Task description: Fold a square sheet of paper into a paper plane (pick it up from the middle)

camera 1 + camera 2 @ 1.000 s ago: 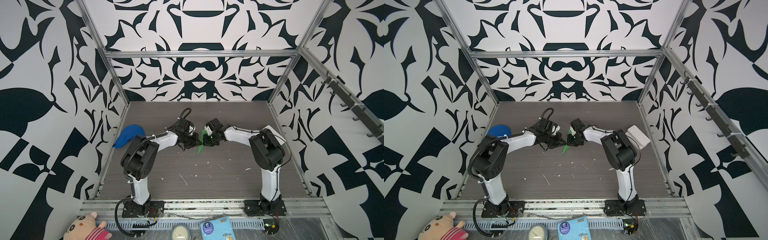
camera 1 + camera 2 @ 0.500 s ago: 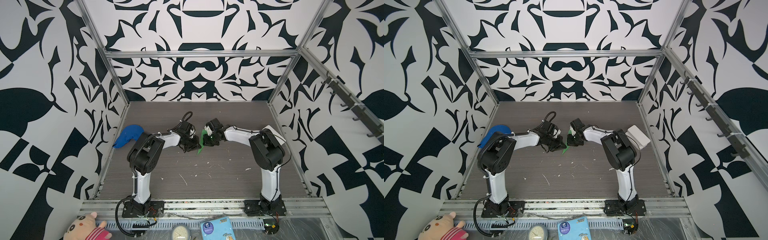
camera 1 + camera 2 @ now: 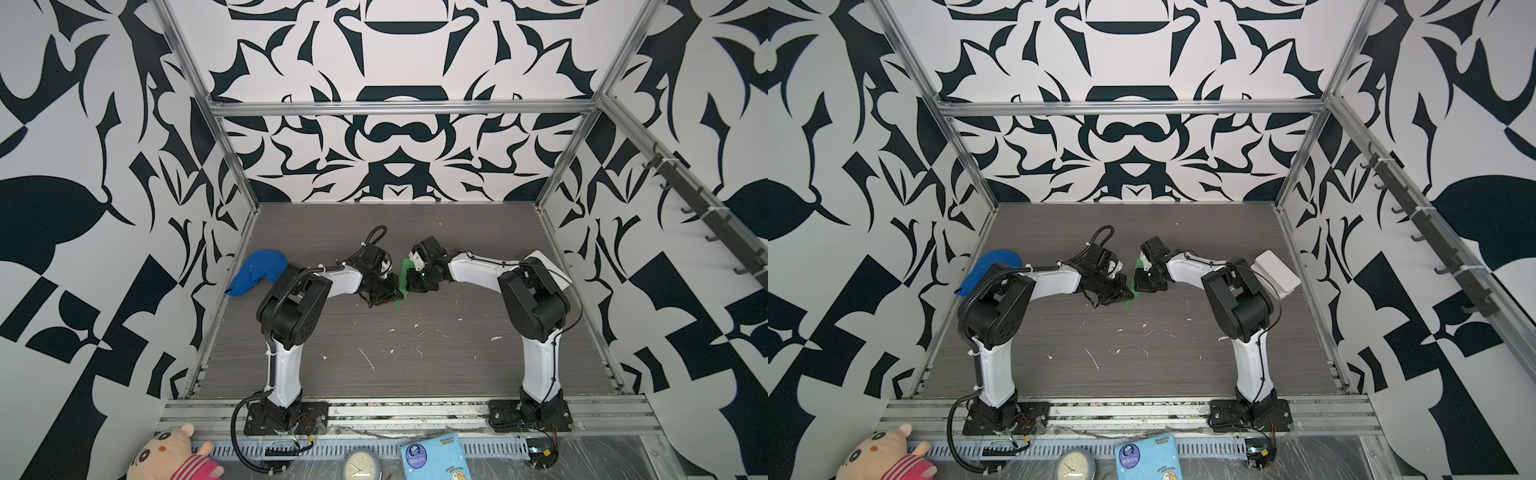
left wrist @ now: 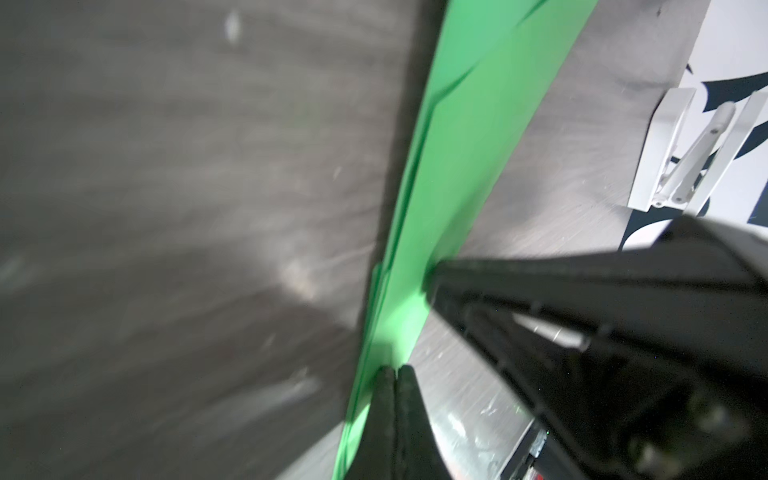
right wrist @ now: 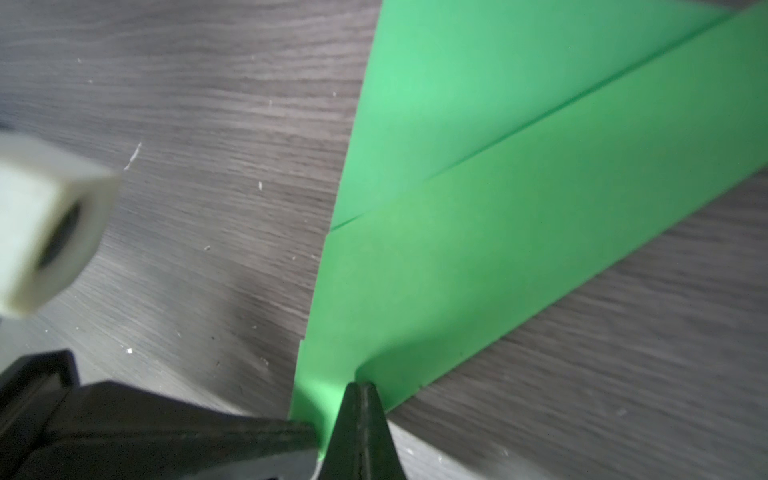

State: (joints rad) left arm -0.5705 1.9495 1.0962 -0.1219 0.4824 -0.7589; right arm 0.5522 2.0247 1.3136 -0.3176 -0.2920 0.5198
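Starting at the left of a top view, the blue cloth cap (image 3: 259, 272) sits against the wall, well apart from the action, so it looks like clutter and not part of the job.

Mid-frame, the left gripper (image 3: 392, 291) is shut and pressing down on the paper plane (image 3: 403, 274). In its wrist view the two tips are pressed together on the long edge of the green strip. The paper is already a narrow folded dart with lengthwise creases, lying flat under the two grippers' tips at the middle of the table.

Just right of it, the right gripper (image 3: 410, 284) is also closed and pressing down on the same paper, almost nose to nose with the left one. My guess is they're pressing down from opposite sides so one can pin the body while the other sets or opens a crease. With thin paper like this, two pressing tips so near each other could tear or crumple it if they pull apart.

Far right there's a white hinged holder (image 3: 548, 266) by the wall.

As for writing, the paper is plain. The blue packet (image 3: 434, 461) at the bottom edge has a round logo and print, but it's too small to read. The clock (image 3: 361, 467) next to it is no better.
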